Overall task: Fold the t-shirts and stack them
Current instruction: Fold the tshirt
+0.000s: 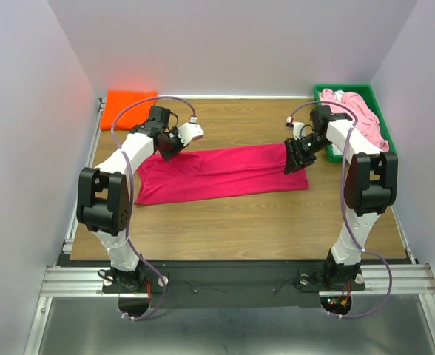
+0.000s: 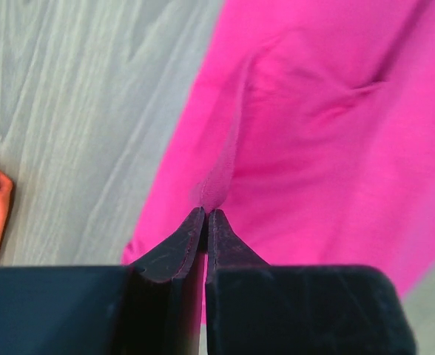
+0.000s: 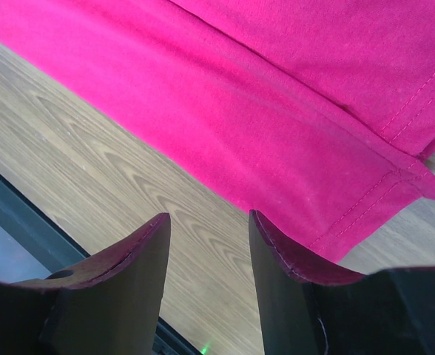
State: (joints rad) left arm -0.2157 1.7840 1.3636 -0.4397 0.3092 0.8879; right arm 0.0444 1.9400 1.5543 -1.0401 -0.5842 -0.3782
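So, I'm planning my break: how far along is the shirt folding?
Done: the orange shirt lies folded at the far left corner. In hand: the red shirt, a long strip, pinched by the left gripper; right gripper open. Left: the pink shirt, crumpled in the tray.

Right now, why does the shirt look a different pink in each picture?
Top view: even light, crimson shirt; left wrist view: cooler cast, shirt magenta, table greyish; right wrist view: warmer, stitching sharp, near fingers soft.
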